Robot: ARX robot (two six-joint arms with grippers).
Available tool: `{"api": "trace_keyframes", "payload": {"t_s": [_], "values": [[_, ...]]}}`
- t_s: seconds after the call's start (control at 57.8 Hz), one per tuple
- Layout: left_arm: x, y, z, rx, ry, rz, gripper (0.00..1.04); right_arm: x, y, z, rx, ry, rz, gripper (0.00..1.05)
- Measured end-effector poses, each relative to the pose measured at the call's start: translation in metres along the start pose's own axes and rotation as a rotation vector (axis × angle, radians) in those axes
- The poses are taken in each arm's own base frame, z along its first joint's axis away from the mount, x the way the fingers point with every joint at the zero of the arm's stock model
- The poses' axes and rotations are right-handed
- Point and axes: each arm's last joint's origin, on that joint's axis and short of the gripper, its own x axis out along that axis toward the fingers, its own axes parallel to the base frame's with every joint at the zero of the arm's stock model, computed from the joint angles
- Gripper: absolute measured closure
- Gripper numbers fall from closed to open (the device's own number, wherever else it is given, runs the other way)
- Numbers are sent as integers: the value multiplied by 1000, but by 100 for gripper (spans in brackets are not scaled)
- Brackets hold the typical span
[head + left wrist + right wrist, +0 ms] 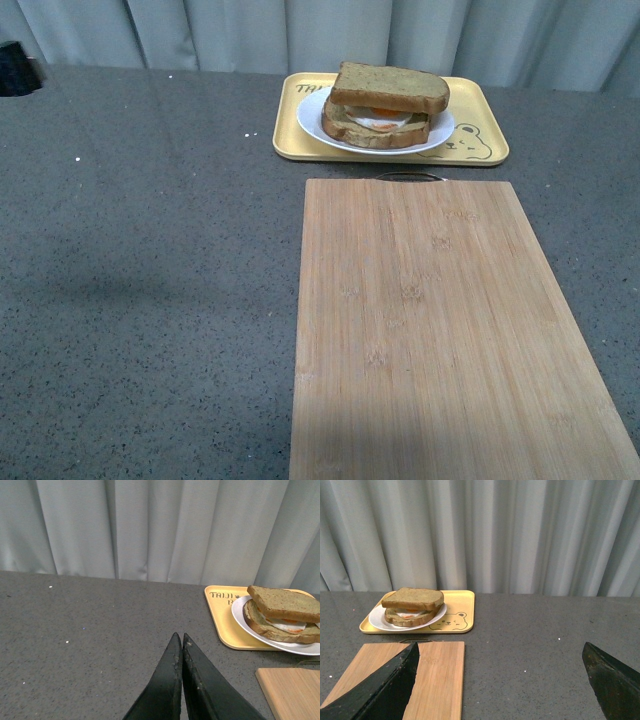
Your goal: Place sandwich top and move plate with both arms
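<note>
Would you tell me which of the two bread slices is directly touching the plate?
The lower slice, under the fried egg, rests on the plate. The sandwich top lies above the egg, clear of the plate.

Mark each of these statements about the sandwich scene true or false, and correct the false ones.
1. The sandwich top lies on the egg-bearing slice. True.
2. The plate sits on the wooden cutting board. False: it sits on the yellow tray, beyond the board.
3. The left gripper has its jaws closed together. True.
4. The right gripper holds the sandwich top. False: its jaws are wide apart and empty.
5. The cutting board carries a bread slice. False: it is bare.
</note>
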Motion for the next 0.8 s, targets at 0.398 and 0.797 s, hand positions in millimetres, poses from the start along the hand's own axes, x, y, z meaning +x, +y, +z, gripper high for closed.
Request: {"api": "trace_keyframes", "payload": {"t_s": [0.398, 0.797], "values": [[-49, 19, 12, 7, 6, 4, 101, 0, 0, 0, 0, 0, 0, 9], [-87, 32, 13, 9, 6, 7, 101, 0, 0, 0, 0, 0, 0, 9]]}}
